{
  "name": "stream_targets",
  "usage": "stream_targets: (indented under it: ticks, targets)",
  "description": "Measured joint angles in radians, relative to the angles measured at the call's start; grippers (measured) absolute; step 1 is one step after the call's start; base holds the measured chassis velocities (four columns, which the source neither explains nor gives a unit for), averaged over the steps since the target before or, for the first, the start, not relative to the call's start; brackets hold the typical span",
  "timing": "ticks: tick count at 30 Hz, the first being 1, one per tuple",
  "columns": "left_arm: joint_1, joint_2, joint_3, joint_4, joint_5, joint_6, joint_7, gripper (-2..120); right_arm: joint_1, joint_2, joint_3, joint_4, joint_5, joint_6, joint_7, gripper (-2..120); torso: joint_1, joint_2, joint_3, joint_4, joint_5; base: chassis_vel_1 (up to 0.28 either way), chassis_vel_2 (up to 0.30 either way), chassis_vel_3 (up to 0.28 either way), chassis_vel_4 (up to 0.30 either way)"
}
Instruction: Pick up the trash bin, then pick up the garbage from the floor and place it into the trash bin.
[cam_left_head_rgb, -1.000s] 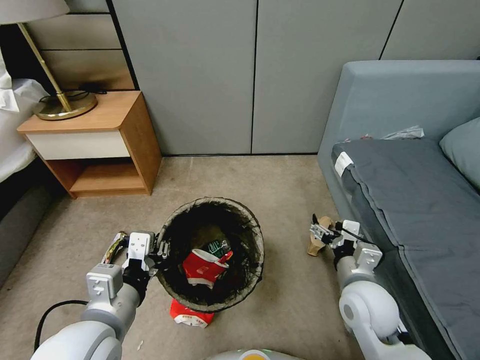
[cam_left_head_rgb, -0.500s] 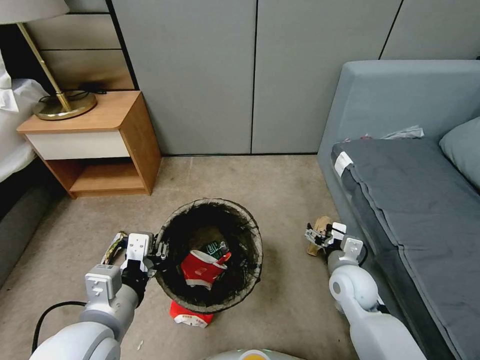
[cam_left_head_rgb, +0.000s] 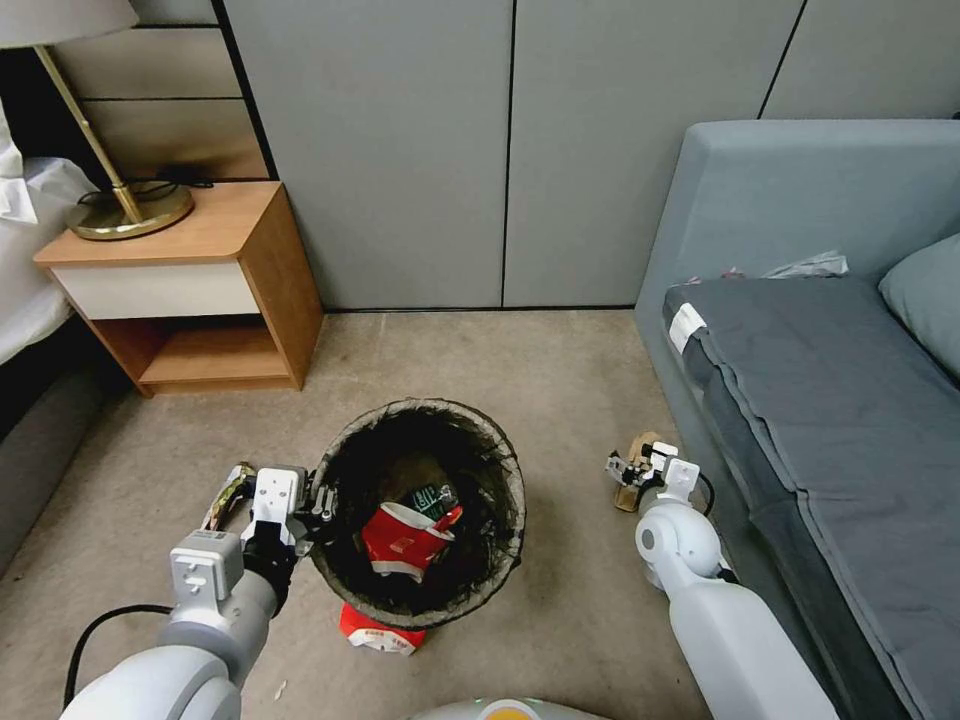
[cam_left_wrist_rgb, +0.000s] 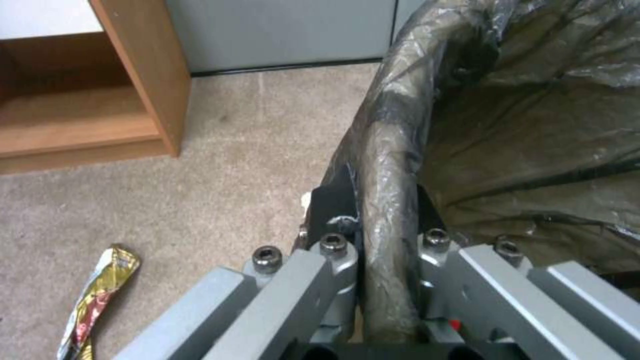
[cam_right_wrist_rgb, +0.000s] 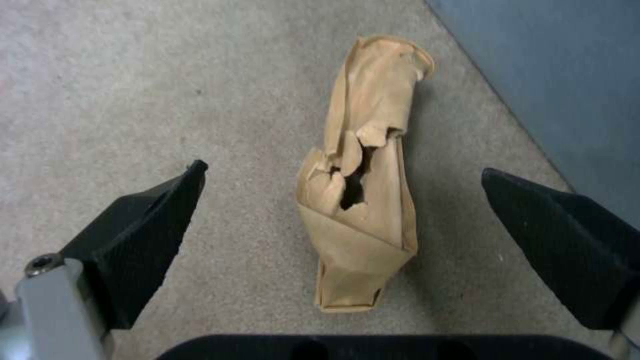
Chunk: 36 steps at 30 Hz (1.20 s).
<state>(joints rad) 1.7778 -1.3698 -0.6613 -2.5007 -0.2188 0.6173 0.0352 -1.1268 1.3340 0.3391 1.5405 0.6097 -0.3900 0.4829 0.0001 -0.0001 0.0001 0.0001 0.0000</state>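
Two grippers work: our left gripper (cam_left_wrist_rgb: 387, 235) has its jaws clenched on the trash bin (cam_left_head_rgb: 500, 470) rim, while our right gripper (cam_right_wrist_rgb: 347, 220) hangs jaws released over brown paper garbage (cam_right_wrist_rgb: 367, 200) on the floor beside the sofa (cam_left_head_rgb: 800, 420).

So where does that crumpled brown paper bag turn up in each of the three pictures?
Head view: the brown paper bag lies on the carpet beside the sofa base, partly behind the right gripper.
Left wrist view: the bag is not in it.
Right wrist view: the bag lies centred between the open black fingers.
Shared landmark: the grey-blue sofa base alongside the bag.
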Motion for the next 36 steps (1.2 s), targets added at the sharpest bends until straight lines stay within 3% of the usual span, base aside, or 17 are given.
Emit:
stream_targets:
  ticks: [28,31,36]
  targets:
    - [-0.009,0.002,0.001,0.020,-0.003,-0.002,0.002,1,0.228,0.056,-0.052,-0.472,-0.039,0.094,-0.058,100,0.000,0.000,0.000,-0.0001,0.0001,0.000,0.000,0.000,0.000]
    - [-0.009,0.002,0.001,0.022,-0.003,-0.002,0.002,1,0.239,0.057,-0.058,-0.499,-0.043,0.103,-0.057,96,0.000,0.000,0.000,-0.0001,0.0000,0.000,0.000,0.000,0.000]
    - [-0.009,0.003,0.001,0.026,-0.003,-0.002,0.003,1,0.263,0.059,-0.073,-0.564,-0.044,0.128,-0.051,75,0.000,0.000,0.000,0.0000,0.0000,0.000,0.000,0.000,0.000]
